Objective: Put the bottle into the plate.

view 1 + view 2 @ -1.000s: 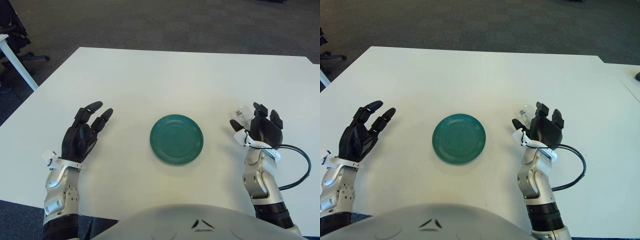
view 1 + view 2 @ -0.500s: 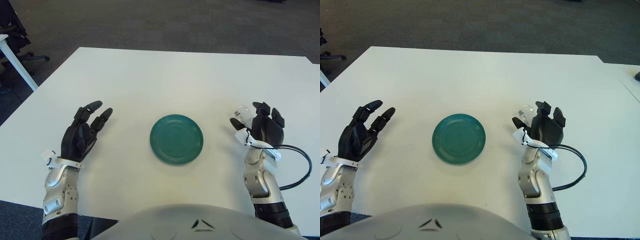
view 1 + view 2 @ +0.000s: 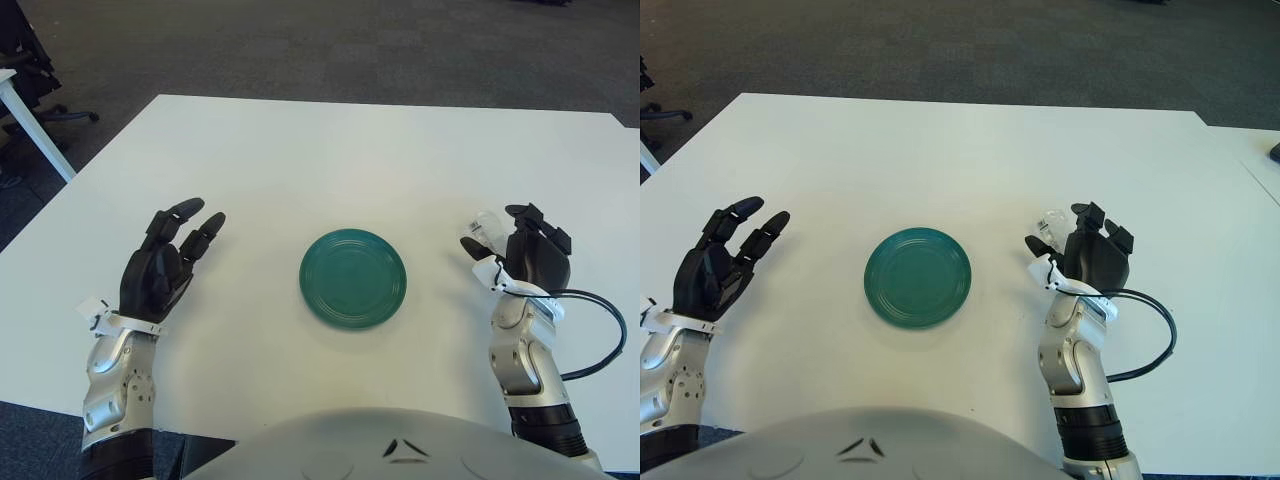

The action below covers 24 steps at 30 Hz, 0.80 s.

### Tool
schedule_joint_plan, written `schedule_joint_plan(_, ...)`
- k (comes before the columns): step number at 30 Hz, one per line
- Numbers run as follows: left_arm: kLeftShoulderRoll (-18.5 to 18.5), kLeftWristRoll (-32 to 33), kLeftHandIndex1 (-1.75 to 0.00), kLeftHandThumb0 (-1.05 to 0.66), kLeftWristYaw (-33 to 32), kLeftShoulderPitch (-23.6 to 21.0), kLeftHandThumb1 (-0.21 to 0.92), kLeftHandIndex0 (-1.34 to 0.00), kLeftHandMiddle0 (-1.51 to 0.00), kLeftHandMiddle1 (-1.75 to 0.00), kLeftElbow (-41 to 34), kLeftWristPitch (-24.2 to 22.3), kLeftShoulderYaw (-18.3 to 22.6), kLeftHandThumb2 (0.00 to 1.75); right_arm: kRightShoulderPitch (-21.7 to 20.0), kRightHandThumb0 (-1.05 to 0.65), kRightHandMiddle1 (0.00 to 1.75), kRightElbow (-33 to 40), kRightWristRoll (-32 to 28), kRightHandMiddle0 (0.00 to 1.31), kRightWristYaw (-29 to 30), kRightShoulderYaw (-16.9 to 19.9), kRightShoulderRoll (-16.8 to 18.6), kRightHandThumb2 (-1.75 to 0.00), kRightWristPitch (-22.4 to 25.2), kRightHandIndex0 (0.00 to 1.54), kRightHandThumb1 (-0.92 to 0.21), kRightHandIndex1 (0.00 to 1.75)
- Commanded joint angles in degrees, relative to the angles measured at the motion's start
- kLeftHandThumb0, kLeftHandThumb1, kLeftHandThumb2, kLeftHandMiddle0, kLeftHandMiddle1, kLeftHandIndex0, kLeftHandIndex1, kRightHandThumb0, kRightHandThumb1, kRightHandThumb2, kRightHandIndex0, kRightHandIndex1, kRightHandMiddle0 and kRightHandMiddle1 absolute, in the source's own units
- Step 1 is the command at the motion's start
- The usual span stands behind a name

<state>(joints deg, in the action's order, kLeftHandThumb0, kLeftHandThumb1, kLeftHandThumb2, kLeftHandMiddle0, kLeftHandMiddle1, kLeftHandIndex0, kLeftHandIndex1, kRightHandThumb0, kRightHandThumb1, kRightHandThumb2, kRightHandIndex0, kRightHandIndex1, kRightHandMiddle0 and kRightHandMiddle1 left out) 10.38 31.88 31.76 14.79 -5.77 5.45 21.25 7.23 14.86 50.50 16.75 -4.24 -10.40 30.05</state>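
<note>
White desk (image 3: 330, 150) w/ green plate (image 3: 353, 277) flat near centre, nothing on it. Dark carpet floor (image 3: 330, 40) beyond desk's far edge; office chair base (image 3: 40, 105) and leg of another white table (image 3: 35, 130) at approx 10 o'clock from plate, off the desk.

Clear bottle (image 3: 483, 224) at approx 3 o'clock from plate, well apart from it, mostly hidden behind right robot hand (image 3: 530, 258). Only a small clear bit w/ pale end visible, poking out at hand's upper left; can't tell if lying or upright.

Right robot hand raised w/ back toward camera, fingers (image 3: 530, 216) curled loosely fwd around far side of bottle, thumb (image 3: 472, 247) at 9 o'clock side of hand, just below bottle. Looks close to or touching bottle, but contact hidden; can't tell if grip is closed on it. Black cable (image 3: 595, 335) looping out from right wrist toward 3 o'clock and back to forearm.

Left robot hand (image 3: 160, 270) at approx 9 o'clock from plate, well apart from it, over bare desk. Wide: fingers (image 3: 185, 215) stretched out, spread, pointing to approx 1 o'clock, holding nothing. Not touching desk.

Grey rounded robot torso (image 3: 400, 445) along bottom edge at 6 o'clock.
</note>
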Motion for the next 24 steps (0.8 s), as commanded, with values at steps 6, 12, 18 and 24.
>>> schedule_joint_plan(6, 0.9, 1.4, -1.10, -0.61, -0.7, 1.4, 0.92, -0.09, -0.41, -0.29, -2.7, -1.7, 0.7, 0.48, 0.3, -0.96, 1.14, 2.3, 0.6, 0.00, -0.7, -0.2, 0.6, -0.23, 0.7, 0.24, -0.92, 0.75)
schedule_joint_plan(12, 1.3, 1.9, -1.10, -0.61, -0.9, 2.0, 0.92, -0.09, -0.41, -0.29, -4.0, -2.5, 1.1, 0.48, 0.4, -0.86, 1.45, 3.5, 0.1, 0.00, -0.3, 0.0, 1.6, -0.16, 0.5, 0.25, -0.91, 1.01)
schedule_joint_plan(18, 1.6, 2.3, -1.10, -0.61, -1.0, 2.1, 0.92, -0.09, -0.41, -0.29, -4.6, -3.2, 1.4, 0.48, 0.0, -0.71, 1.72, 3.6, 0.3, 0.11, 1.1, 0.2, 3.2, -0.15, 0.6, 0.47, -0.84, 1.65)
schedule_joint_plan(24, 1.8, 2.6, -1.10, -0.61, -1.1, 2.0, 0.92, -0.09, -0.41, -0.29, -4.9, -3.8, 1.8, 0.48, -0.4, -0.61, 1.74, 3.2, 0.5, 0.32, 2.5, 0.2, 4.2, -0.23, 0.0, 0.66, -0.75, 1.73)
